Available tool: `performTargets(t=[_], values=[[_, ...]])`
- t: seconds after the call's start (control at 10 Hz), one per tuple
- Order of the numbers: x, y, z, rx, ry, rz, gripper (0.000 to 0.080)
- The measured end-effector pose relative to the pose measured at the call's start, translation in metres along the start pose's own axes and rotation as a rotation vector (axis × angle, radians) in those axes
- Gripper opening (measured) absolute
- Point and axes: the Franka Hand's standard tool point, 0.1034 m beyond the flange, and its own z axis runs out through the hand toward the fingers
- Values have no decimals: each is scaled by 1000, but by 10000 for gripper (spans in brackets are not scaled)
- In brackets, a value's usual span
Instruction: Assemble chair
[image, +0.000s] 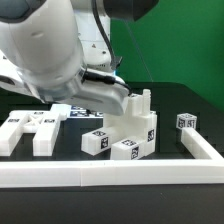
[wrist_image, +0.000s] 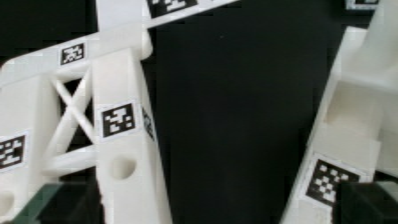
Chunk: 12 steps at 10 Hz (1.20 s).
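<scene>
Border rail (image: 100, 172) nearest: two pieces, cropped at the exterior view's left. Behind it, on the black worktop (image: 172, 138), lie the chair parts (image: 135, 130). The middle cluster's joints are hard to separate. Two left bars (image: 45, 135) are partly cropped, and one small cube (image: 186, 122) sits apart on the right. My arm hides whatever lies behind. Hand (image: 130, 100) is over the gap left of the cluster, jaws apart, gripping nothing. Wrist view: one cross-braced frame (wrist_image: 80, 110), one tagged bar (wrist_image: 347, 120), both cut off.
</scene>
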Motion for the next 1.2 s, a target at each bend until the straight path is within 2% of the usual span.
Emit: performTargets(t=[0.1, 0.2, 0.5, 0.7, 0.9, 1.2], values=[[2, 1, -8, 7, 35, 4, 649], [7, -2, -21, 18, 135, -2, 649], [14, -11, -25, 57, 397, -23, 649], [20, -11, -29, 60, 595, -106, 649], [20, -13, -34, 71, 737, -111, 649], [27, -12, -39, 71, 947, -110, 649]])
